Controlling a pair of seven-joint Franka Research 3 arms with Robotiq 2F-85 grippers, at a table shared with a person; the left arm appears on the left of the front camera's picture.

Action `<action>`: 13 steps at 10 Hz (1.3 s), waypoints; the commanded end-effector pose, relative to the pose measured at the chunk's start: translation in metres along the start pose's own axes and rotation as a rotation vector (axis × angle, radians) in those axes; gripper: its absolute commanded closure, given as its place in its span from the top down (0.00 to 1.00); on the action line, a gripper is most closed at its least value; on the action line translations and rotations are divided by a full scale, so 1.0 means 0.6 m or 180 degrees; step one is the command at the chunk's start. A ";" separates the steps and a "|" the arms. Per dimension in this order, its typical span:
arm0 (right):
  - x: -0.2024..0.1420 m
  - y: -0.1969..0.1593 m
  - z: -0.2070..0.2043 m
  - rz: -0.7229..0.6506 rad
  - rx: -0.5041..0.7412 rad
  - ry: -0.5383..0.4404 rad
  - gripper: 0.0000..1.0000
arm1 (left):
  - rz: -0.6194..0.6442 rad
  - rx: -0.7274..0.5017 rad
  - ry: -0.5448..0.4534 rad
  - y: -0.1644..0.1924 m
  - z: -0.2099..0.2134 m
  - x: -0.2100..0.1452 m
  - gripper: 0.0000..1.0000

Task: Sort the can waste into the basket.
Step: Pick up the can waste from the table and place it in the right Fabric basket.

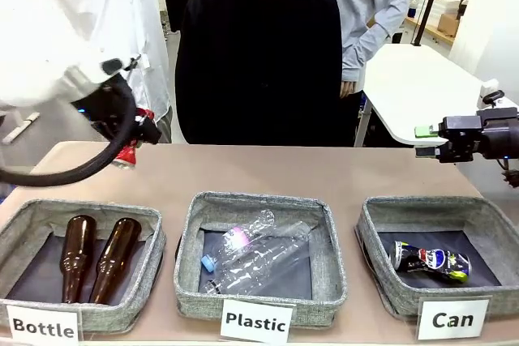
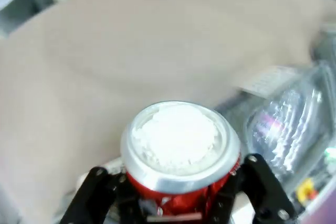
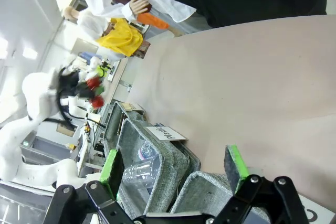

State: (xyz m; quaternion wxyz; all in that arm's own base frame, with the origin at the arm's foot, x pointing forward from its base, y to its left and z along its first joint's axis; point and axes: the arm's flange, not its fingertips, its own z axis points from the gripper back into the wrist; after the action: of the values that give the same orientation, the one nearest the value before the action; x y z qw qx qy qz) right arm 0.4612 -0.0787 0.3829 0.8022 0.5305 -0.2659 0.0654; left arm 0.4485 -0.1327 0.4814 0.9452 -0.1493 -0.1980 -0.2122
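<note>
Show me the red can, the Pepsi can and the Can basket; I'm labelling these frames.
red can (image 2: 179,142): left wrist view, on its silver end.
Pepsi can (image 1: 431,260): front view, mid-body.
Can basket (image 1: 378,258): front view, its left grey wall.

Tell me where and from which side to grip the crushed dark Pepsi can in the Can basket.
Grip the crushed dark blue-black Pepsi can across its narrow flattened body, coming straight down from above: it lies on its side in the square grey fabric Can basket, whose walls likely block a sideways approach.

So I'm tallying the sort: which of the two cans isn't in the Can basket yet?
The red can, clamped in the left gripper above the table's far left; the dark Pepsi can already lies in the Can basket.
</note>
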 end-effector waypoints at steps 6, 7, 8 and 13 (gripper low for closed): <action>0.000 0.002 0.001 0.0074 0.0026 -0.0004 1.00 | -0.1210 -0.0093 0.0215 -0.015 0.085 -0.189 0.00; 0.000 0.002 0.001 0.0074 0.0026 -0.0004 1.00 | -0.1210 -0.0093 0.0215 -0.015 0.085 -0.189 0.00; 0.000 0.002 0.001 0.0074 0.0026 -0.0004 1.00 | -0.1210 -0.0093 0.0215 -0.015 0.085 -0.189 0.00; -0.019 0.088 0.084 0.0142 -0.0545 0.0807 1.00 | -0.2214 -0.0134 -0.0359 -0.282 0.046 -0.023 0.00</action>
State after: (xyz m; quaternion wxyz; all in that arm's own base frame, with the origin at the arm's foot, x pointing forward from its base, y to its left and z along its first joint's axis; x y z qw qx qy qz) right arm 0.4360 -0.0904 0.4198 0.8461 0.4723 -0.2208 0.1105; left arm 0.3111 -0.2327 0.5321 0.8025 -0.1007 -0.2694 -0.5228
